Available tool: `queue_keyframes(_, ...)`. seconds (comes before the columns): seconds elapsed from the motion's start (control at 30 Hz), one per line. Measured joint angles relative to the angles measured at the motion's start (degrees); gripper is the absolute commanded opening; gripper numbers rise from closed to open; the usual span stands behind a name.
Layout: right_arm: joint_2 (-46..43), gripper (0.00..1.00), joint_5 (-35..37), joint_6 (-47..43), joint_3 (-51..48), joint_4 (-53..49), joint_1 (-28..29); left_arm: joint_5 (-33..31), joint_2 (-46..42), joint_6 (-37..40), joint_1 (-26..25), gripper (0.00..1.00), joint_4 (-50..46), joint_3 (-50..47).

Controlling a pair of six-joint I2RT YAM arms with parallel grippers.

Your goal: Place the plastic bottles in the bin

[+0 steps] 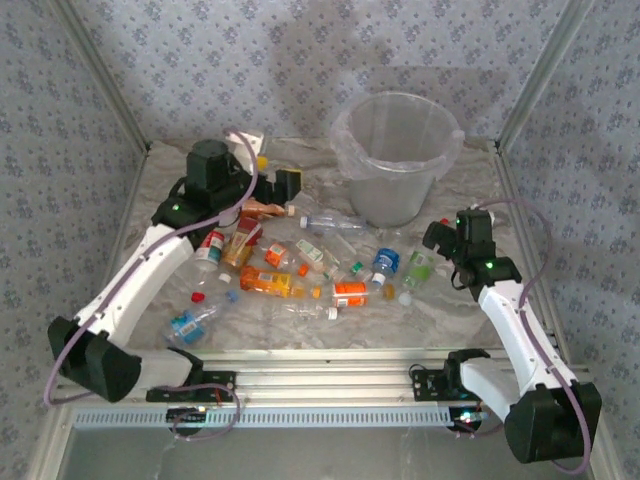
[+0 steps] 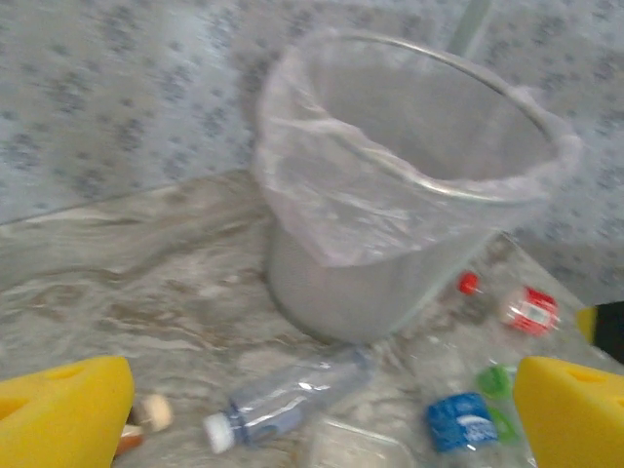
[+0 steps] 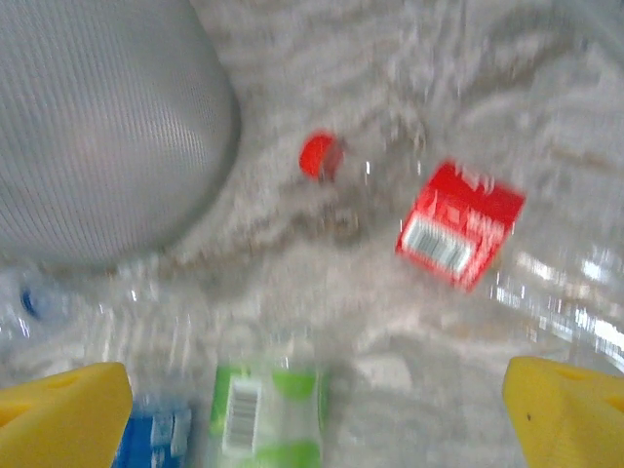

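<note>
One bin (image 1: 396,170), upright at the far centre-right of the table (image 1: 480,310). It is a tapered round bucket of silver-grey metal mesh, with a thin, crinkled clear liner (image 2: 331,210) folded over the rim.

The plastic bottles (image 1: 268,283) number roughly a dozen; the exact count is unsure where clear ones overlap. All lie on their sides in a loose scatter in front and on both sides of the bin. About four are orange-filled; the rest are clear with red, blue or green labels.

Two arms, two grippers:
- left gripper (image 1: 272,178): jaws spread wide, blocky yellow pads (image 2: 58,414). It hangs over the far-left end of the scatter, facing the bin, above a clear white-capped bottle (image 2: 283,400)
- right gripper (image 1: 440,240): jaws spread wide, above a red-labelled bottle (image 3: 458,226) and a green-labelled bottle (image 3: 268,409), near the bin's base

The table surface is marbled grey-beige
</note>
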Motion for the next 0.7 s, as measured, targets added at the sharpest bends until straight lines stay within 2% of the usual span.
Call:
queue_keyframes(0.13, 0.0, 1.0, -0.2, 5.6, 0.2, -8.9, 2.1, 3.1, 2.9, 2.3, -3.6, 1.0, -4.7, 3.0)
queue_keyframes(0.3, -2.3, 1.0, 1.6, 8.1, 0.9, -15.4, 8.0, 3.8, 2.8, 3.8, -7.7, 1.0, -6.3, 0.5)
queue_keyframes(0.43, -4.7, 1.0, 0.7, 9.7, 0.9, -16.6, 9.2, 2.1, 2.8, 5.4, -10.5, 1.0, -8.2, -1.8)
queue_keyframes(0.7, -2.3, 0.98, -1.0, 11.5, 0.0, -16.3, 11.2, -2.2, 2.6, 8.1, -18.4, 1.0, -9.2, -5.6)
